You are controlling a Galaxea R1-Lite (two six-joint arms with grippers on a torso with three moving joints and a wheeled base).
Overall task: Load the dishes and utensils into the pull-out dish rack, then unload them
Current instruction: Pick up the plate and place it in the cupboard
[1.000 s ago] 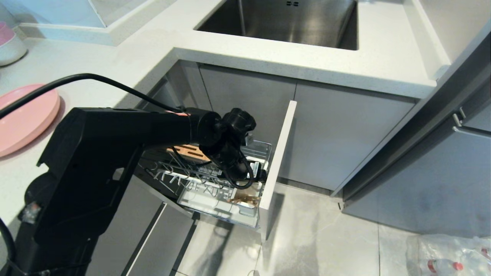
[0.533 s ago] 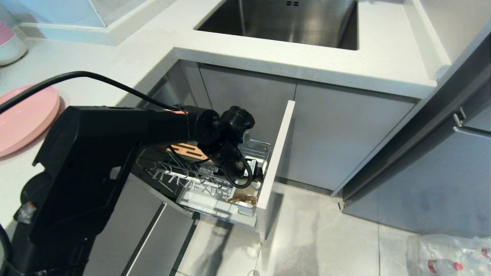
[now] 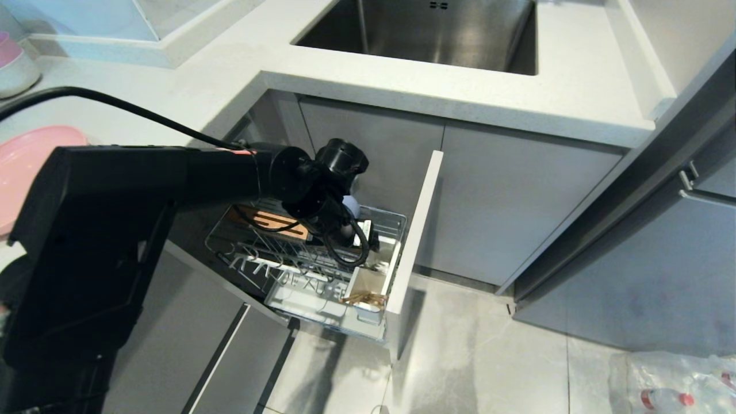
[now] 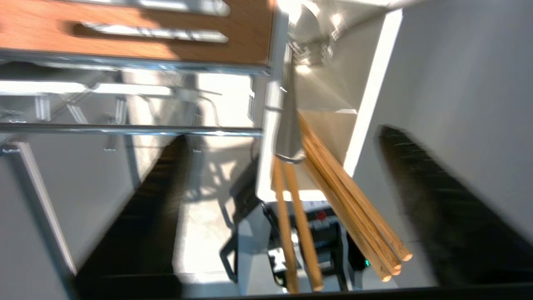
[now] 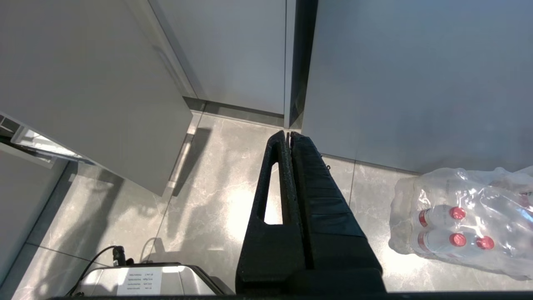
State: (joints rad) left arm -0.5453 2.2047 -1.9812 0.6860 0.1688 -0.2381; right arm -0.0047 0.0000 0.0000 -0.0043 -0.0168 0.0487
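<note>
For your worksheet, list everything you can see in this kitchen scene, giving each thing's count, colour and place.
pull-out dish rack: one, chrome wire, drawn out below the counter
chopsticks: several, light wood, in the rack's white caddy
spoon: one, grey metal, same caddy
plate: one, pink, on the counter, left
sink: one, steel, in the counter
bottle pack: one, clear, red caps, on the floor
left gripper: open, above the caddy
right gripper: shut, over the floor

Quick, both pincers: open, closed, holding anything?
Left pincer: open, empty, over the utensil caddy.
Right pincer: closed, empty, parked above the floor.
</note>
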